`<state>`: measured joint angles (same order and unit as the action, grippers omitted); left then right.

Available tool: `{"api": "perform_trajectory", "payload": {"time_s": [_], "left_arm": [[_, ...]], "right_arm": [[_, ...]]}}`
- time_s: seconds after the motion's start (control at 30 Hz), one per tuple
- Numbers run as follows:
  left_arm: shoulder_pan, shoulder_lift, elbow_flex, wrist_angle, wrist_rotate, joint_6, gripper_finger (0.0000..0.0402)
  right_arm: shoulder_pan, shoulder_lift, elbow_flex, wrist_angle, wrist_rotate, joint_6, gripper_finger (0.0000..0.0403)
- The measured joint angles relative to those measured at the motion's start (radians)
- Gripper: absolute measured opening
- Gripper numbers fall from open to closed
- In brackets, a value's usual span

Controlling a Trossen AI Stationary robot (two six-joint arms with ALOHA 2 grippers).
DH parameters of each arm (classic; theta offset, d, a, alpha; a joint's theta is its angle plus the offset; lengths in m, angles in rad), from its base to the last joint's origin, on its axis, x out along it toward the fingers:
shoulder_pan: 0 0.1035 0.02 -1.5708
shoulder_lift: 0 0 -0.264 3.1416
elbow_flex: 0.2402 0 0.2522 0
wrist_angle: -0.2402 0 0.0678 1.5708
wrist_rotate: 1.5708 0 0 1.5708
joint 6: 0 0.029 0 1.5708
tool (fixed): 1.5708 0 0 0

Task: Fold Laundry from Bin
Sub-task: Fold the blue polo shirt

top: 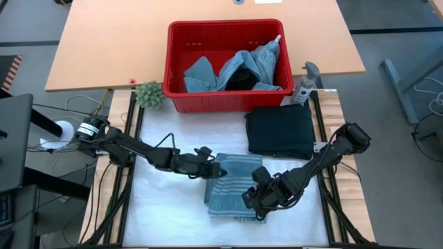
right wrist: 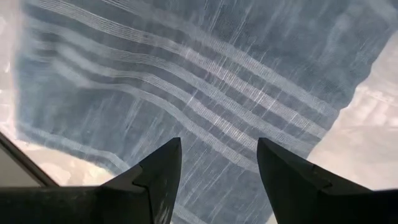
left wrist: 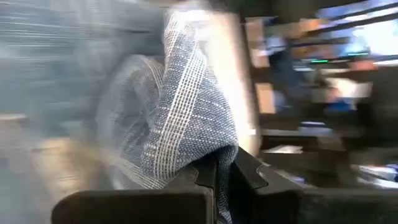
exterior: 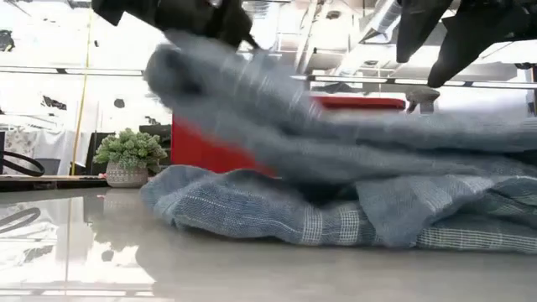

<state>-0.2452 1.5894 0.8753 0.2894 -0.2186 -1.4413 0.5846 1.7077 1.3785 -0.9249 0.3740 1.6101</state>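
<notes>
The blue-grey striped cloth [top: 239, 187] lies partly folded on the white table cover. Its left part [exterior: 201, 75] is raised over the rest. My left gripper [top: 216, 168] is shut on that raised part. My right gripper [top: 257, 200] hovers open over the cloth's near right part, and in the right wrist view the striped cloth [right wrist: 186, 81] lies below its spread fingers [right wrist: 158, 171]. The red bin [top: 173, 69] at the far side holds denim [top: 208, 72] and a dark piece. My left gripper pinches a bunched fold of the striped cloth [left wrist: 208, 152] between its two fingers. It comes from the table's left, slanting a little down. The held part is lifted [exterior: 193, 67] and drapes toward the right, while the cloth's lower layers stay on the table.
A folded black garment [top: 280, 130] lies right of centre, just in front of the bin. A small green plant [top: 149, 93] stands at the bin's left corner and a spray bottle [top: 304, 86] at its right. Bare white cover lies on the near left.
</notes>
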Motion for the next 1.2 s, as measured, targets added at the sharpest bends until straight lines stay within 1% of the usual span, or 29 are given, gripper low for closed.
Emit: {"api": "perform_trajectory", "payload": {"time_s": [0.03, 0.1, 0.23, 0.3, 0.37, 0.43, 0.5, 0.57, 0.67, 0.83, 0.9, 1.03, 1.13, 1.2], "left_arm": [[0.004, 0.010, 0.000, -0.040, -0.003, 0.000, 0.0000], [0.013, 0.031, -0.003, -0.070, 0.011, 0.024, 0.0000], [0.023, 0.074, -0.001, 0.036, 0.063, 0.047, 0.0000], [0.023, 0.084, -0.002, 0.081, 0.078, 0.050, 0.0000], [0.025, 0.082, -0.002, 0.092, 0.073, 0.050, 0.0000], [0.030, 0.081, -0.002, 0.089, 0.071, 0.049, 0.0000], [0.034, 0.082, -0.002, 0.096, 0.076, 0.049, 0.0000], [0.037, 0.082, -0.002, 0.104, 0.075, 0.049, 0.0000], [0.042, 0.082, -0.002, 0.099, 0.077, 0.057, 0.0000], [0.043, 0.082, -0.002, 0.101, 0.077, 0.070, 0.0000], [0.043, 0.082, -0.002, 0.103, 0.081, 0.078, 0.0000], [0.043, 0.082, -0.002, 0.103, 0.082, 0.071, 0.0000], [0.043, 0.082, -0.002, 0.105, 0.082, 0.070, 0.0000], [0.043, 0.082, -0.002, 0.106, 0.082, 0.070, 0.0000]], "right_arm": [[0.000, 0.000, 0.000, -0.001, 0.002, 0.003, 0.0234], [-0.001, 0.000, 0.000, -0.005, 0.003, 0.007, 0.0234], [0.000, 0.000, 0.000, -0.028, 0.003, 0.031, 0.0234], [0.004, 0.000, 0.000, -0.076, -0.003, 0.094, 0.0234], [0.013, 0.000, 0.000, -0.164, -0.028, 0.189, 0.0234], [0.029, 0.000, -0.001, -0.233, -0.042, 0.243, 0.0234], [0.048, 0.000, -0.001, -0.260, -0.036, 0.264, 0.0234], [0.059, 0.000, -0.001, -0.264, -0.022, 0.247, 0.0234], [0.060, -0.002, -0.028, -0.215, -0.018, 0.218, 0.0234], [0.045, -0.001, -0.123, -0.041, -0.008, 0.218, 0.0244], [0.034, -0.001, -0.148, -0.019, -0.008, 0.229, 0.0251], [0.020, 0.000, -0.178, -0.036, -0.008, 0.271, 0.0260], [0.007, 0.000, -0.195, 0.007, -0.008, 0.231, 0.0261], [-0.001, 0.000, -0.216, 0.067, -0.009, 0.204, 0.0261]]}}
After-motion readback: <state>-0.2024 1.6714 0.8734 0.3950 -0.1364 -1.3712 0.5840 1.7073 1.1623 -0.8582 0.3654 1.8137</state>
